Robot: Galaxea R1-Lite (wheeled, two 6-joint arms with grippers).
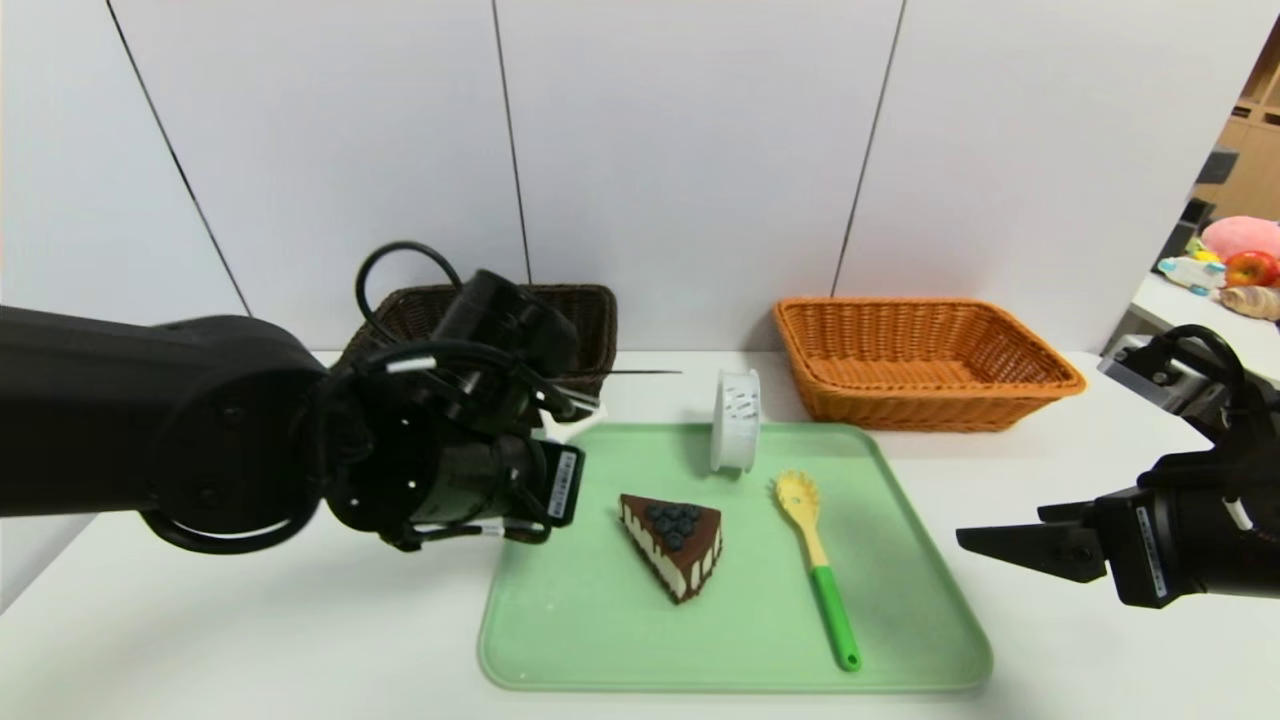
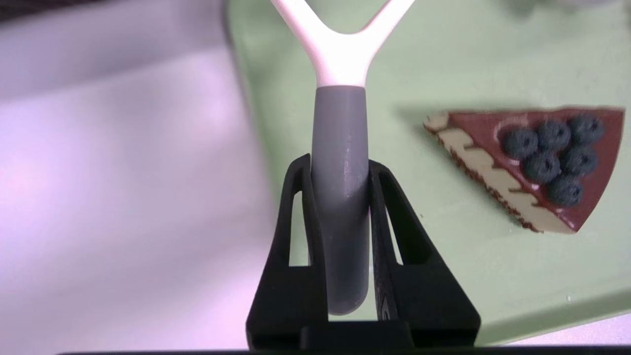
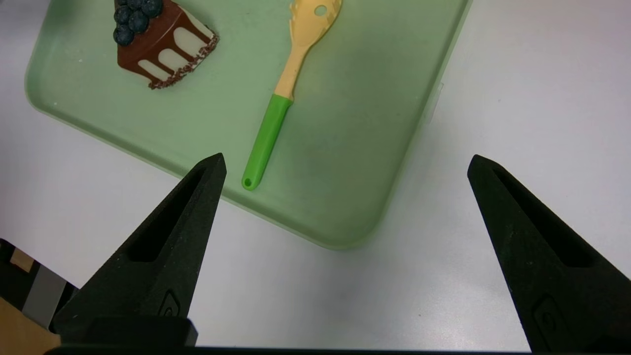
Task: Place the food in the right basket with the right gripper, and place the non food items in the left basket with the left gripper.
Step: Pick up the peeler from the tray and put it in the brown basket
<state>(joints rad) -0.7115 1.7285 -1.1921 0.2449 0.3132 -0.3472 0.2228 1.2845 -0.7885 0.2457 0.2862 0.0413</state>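
Showing only in left wrist view: gray handle (image 2: pixel 341 197), gripped.

Masked by left arm (image 1: pixel 230 430): much of dark basket (image 1: pixel 598 300), at ten to eleven o'clock from tray (image 1: pixel 740 686).
Hidden there too in head view: most of grey-handled tool (image 2: pixel 340 128); forked end cut off in left wrist view. Cropped in right wrist view: cake slice (image 1: pixel 690 530) and head of green-handled utensil (image 1: pixel 832 610). Cut by head view's edge at three o'clock: right arm (image 1: pixel 1225 500). Too small to read: markings on white roll (image 1: pixel 736 425), twelve o'clock.
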